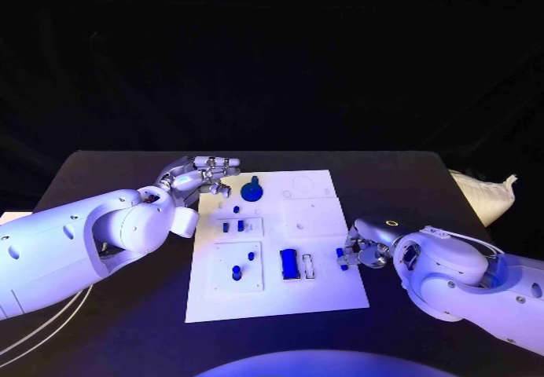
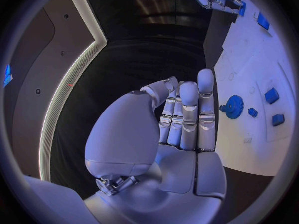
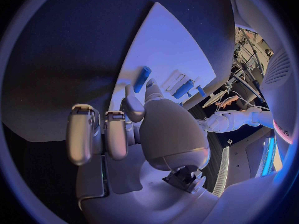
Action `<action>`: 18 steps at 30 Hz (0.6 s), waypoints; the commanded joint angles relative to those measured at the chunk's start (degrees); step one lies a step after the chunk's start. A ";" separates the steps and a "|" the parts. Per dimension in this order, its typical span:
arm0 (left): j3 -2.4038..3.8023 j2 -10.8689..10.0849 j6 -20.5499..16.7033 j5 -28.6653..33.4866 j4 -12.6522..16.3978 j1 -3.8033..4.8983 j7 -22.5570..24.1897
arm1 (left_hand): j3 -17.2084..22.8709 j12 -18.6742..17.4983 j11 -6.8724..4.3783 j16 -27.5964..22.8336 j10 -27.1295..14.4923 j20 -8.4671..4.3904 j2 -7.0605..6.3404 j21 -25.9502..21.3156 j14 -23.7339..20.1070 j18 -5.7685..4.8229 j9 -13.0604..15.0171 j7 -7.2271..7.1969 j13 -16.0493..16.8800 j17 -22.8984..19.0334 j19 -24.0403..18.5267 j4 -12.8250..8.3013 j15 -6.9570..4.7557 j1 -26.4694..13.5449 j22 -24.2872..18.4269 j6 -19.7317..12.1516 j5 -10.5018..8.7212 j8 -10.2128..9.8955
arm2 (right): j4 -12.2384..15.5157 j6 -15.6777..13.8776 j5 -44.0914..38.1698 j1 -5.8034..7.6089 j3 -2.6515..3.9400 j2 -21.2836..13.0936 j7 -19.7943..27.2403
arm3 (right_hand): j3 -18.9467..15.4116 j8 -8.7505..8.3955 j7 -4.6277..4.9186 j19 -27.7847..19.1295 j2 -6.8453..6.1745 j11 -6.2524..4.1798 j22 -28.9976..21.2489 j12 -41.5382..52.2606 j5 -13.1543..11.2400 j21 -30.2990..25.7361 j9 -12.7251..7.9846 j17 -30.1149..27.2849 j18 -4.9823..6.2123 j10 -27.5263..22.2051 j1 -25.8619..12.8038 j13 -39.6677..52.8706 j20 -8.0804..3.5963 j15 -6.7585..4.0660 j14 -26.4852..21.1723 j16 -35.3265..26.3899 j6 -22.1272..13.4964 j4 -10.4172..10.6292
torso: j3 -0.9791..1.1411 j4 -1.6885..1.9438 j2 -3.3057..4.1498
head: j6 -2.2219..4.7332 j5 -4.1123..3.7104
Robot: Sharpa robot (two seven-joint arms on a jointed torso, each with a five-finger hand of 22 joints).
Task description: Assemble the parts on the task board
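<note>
The white task board (image 1: 323, 294) lies in the middle of the black table. A blue gear (image 1: 251, 189) (image 2: 234, 106) sits near its far left corner, and my left hand (image 1: 204, 176) (image 2: 181, 119) hovers just left of it with fingers straight and nothing in them. At the board's right edge, my right hand (image 1: 363, 251) (image 3: 140, 119) reaches around the near end of a blue peg (image 1: 341, 258) (image 3: 142, 78) with thumb and one finger not yet closed on it, its other fingers curled. A larger blue block (image 1: 289, 263) stands in a slot beside it.
Several small blue parts (image 1: 236, 272) stand in the board's left-hand plates, also visible as small blue parts (image 2: 271, 95) in the left wrist view. A white bag (image 1: 487, 196) lies at the table's right edge. Bare black table surrounds the board.
</note>
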 commanded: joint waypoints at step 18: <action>0.03 -0.11 0.89 -0.43 0.31 -0.03 0.51 | -0.18 0.45 -0.01 -0.12 -0.69 0.09 0.63 -0.36 -0.39 1.09 -0.05 -0.02 0.10 -0.06 -0.07 -0.16 0.11 -0.15 -0.14 -0.65 -0.08 0.35 | -1.28 11.32 -16.25 -1.58 -0.37 3.42 -0.25 | 7.23 -0.07 -0.63 -0.17 1.45 -1.00 0.44 -0.93 -5.30 -0.23 1.45 5.81 -0.43 -0.17 11.34 0.20 -0.53 -0.93 4.18 -0.38 0.90 -5.48 | -0.14 0.11 -0.01 | -0.06 0.09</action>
